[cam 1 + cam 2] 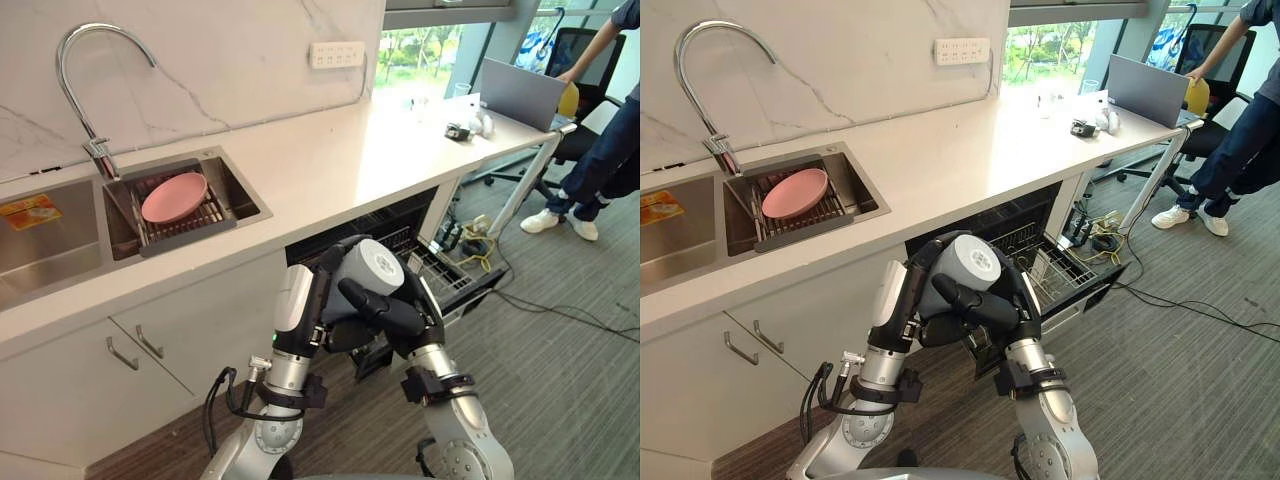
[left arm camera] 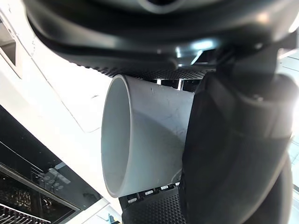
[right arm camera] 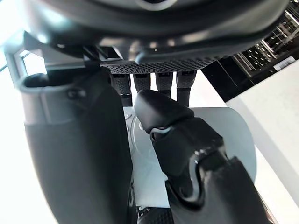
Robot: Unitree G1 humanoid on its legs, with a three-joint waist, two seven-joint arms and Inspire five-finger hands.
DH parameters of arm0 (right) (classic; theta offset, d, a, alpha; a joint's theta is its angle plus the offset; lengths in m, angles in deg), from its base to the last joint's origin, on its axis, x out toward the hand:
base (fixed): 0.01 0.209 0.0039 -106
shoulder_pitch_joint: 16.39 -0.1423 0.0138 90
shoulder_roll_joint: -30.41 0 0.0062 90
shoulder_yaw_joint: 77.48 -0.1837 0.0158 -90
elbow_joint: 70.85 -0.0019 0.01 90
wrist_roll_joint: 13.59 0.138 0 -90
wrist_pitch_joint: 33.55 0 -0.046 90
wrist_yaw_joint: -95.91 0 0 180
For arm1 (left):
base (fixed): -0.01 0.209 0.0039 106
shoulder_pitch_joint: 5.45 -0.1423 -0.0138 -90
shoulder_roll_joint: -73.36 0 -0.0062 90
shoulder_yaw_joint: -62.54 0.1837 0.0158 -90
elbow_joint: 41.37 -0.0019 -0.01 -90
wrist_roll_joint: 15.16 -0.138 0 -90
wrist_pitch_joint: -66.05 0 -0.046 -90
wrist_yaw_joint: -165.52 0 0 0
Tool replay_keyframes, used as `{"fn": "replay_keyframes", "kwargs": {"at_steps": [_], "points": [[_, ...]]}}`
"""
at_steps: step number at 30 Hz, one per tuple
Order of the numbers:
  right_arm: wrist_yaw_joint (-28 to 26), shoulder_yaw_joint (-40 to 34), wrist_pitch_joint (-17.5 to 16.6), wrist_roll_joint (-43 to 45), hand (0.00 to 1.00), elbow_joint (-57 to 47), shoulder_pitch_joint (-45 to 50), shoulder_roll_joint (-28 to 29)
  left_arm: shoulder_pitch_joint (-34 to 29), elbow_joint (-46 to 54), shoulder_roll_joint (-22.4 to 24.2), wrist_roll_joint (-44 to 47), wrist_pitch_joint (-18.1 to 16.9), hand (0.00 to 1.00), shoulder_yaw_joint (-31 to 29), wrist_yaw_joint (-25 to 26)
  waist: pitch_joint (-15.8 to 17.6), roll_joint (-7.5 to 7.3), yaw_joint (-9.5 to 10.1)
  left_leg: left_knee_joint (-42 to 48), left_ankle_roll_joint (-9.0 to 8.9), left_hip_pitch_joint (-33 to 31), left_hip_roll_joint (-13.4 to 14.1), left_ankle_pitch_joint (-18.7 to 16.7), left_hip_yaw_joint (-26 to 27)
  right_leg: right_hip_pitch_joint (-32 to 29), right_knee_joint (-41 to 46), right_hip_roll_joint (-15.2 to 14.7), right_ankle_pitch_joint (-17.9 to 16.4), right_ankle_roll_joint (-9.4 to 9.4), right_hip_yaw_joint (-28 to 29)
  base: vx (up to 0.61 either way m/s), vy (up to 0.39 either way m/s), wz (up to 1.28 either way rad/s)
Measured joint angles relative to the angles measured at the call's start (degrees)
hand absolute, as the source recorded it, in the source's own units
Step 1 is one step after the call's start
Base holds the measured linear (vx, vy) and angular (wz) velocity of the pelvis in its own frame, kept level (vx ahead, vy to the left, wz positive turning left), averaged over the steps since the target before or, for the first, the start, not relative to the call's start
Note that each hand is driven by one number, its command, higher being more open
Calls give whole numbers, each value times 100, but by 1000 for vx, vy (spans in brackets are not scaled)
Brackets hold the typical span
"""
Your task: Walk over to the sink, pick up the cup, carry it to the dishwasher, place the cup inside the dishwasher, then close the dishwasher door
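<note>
Before the open black dishwasher (image 1: 450, 272) under the white bench (image 1: 330, 160) sits 1 pale grey tapered cup (image 1: 372, 264); left hand (image 1: 298, 305) and right hand (image 1: 395, 318) both curl round it.

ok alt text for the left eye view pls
The left hand and right hand clasp a grey cup before the open dishwasher under a white counter. A pink plate lies in the sink at left; a person stands far right.

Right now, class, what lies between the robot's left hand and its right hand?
The grey cup, clasped between the left hand and right hand, fingers curled round it; both eye views show this.
</note>
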Motion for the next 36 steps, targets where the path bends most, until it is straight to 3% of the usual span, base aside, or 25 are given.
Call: {"fn": "replay_keyframes", "kwargs": {"at_steps": [4, 5, 15, 18, 23, 36], "points": [[-2, -8, -65, 13, 0, -33, 0, -4, 79, 1, -3, -3, 0, 0, 17, 3, -12, 6, 1, 0, -1, 0, -1, 1, -6, 5, 0, -2, 0, 0, -6, 0, 0, 0], [-1, -8, -76, 16, 0, -34, 0, -4, 86, 1, -3, -3, 0, 100, 19, 5, -12, 5, 1, 0, 0, 0, -1, 1, -6, 5, 0, -2, 0, 0, -6, 0, 0, 0], [41, -72, -97, 863, 0, -39, -6, 34, 93, 9, -9, 140, -36, 100, 226, 35, -24, 4, 4, -1, 0, 0, -3, 6, -19, 13, 0, -1, 0, 0, -19, 0, 0, 0], [232, -198, -51, 1257, 0, 105, -27, 221, 87, 172, -3, 430, -354, 100, 446, 2, -25, 3, 15, -2, 2, -1, -2, 10, -34, 22, 0, -2, 0, 0, -36, 0, 0, 0], [288, -386, -52, 1871, 0, 237, -49, 375, 17, 239, 13, 775, -484, 100, 428, 59, -32, 11, 12, -3, -2, -1, 4, 16, -47, 29, 0, 8, -1, -1, -53, 0, 0, 0], [311, -648, -236, 2999, 0, 654, -34, 675, -341, 252, 298, 1734, -603, 100, -439, 483, -29, 9, 28, -3, -4, -19, 19, 15, -75, 38, -12, 8, -5, -7, -92, 0, 0, 0]]}}
